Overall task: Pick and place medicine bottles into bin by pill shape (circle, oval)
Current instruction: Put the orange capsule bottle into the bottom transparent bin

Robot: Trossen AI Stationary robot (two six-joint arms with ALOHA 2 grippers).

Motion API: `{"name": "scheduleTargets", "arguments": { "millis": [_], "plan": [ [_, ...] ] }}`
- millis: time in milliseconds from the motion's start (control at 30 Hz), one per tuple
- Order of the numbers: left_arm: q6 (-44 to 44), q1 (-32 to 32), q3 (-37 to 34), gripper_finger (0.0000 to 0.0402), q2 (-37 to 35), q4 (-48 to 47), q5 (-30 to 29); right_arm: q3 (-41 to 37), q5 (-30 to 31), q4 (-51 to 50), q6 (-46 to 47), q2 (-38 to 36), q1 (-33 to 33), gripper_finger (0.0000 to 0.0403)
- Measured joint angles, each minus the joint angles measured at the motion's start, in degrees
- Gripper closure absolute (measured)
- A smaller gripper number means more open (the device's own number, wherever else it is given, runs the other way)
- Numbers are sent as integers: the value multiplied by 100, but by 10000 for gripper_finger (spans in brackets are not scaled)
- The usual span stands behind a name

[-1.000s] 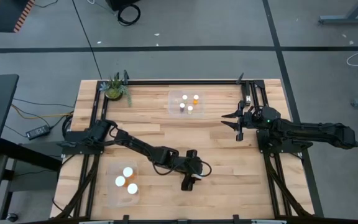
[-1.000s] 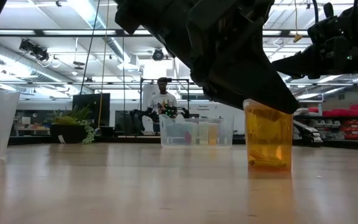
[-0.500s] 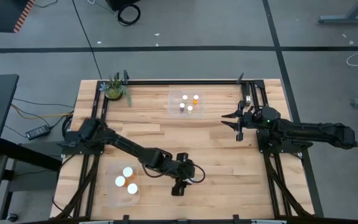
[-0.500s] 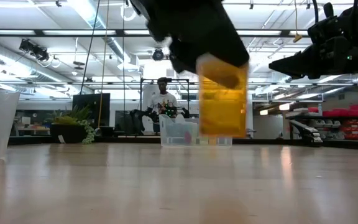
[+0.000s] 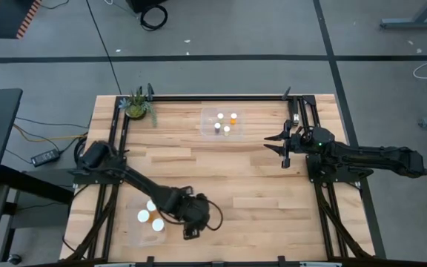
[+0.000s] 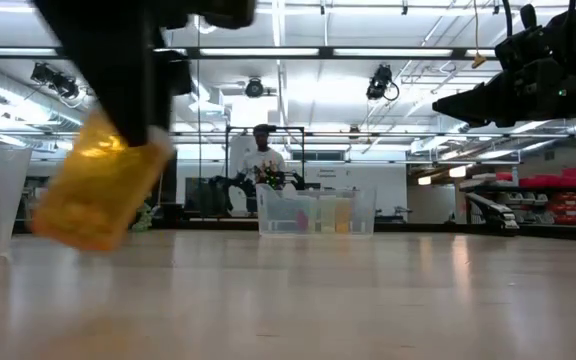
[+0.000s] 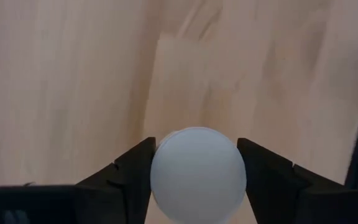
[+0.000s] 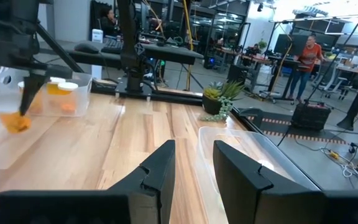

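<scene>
The left gripper [image 5: 190, 231] is clamping a white-capped bottle [image 7: 198, 173] near the table's front edge; the low and right wrist views are showing its orange body tilting. The right gripper [image 5: 270, 144] is waiting, fingers apart.

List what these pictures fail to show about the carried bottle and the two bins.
- Pill shape in the carried bottle: motion blur in the low view; its cap hides its body in the left wrist view.
- Carried bottle in the high view: covered by the left gripper.
- Pills in the far bin and near bin: too small from above.
</scene>
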Motion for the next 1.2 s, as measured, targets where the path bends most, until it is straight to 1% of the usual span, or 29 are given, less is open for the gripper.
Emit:
{"name": "scheduleTargets", "arguments": {
  "millis": [67, 133, 300, 400, 500, 567, 633, 767, 867, 1033, 1200],
  "plan": [
    [-325, -117, -2, 187, -34, -311, -20, 0, 2, -2, 0, -1, 0, 287],
    [-608, -208, 2, 187, -54, -377, -37, 0, 0, -2, 0, -2, 0, 287],
    [-1191, -483, 2, 166, -198, -836, -235, 0, 2, -2, 0, 0, 0, 287],
    [-1557, -626, -1, 172, -409, -1082, -382, 0, 2, -5, 0, -2, 0, 287],
    [-1842, -798, 0, 187, -663, -1265, -704, 0, 1, -10, 0, -2, 0, 287],
    [-2028, -930, 3, 187, -835, -1340, -1002, 0, 0, -11, 0, 2, 0, 287],
    [-2284, -1074, 4, 187, -975, -1637, -1222, 0, 2, -15, 0, 2, 0, 287],
    [-3024, -1431, 4, 171, -1193, -2282, -1718, 0, 1, -13, 0, 4, 0, 287],
    [-3617, -1720, 4, 166, -1228, -2760, -2019, 0, 2, -15, 0, 5, 0, 287],
    [-4513, -2133, 2, 187, -1235, -3432, -2159, 0, 1, -13, 0, 5, 1, 287],
    [-5269, -2404, 2, 182, -1235, -3997, -2214, 0, 2, -13, 0, 5, 0, 287]
  ]
}}
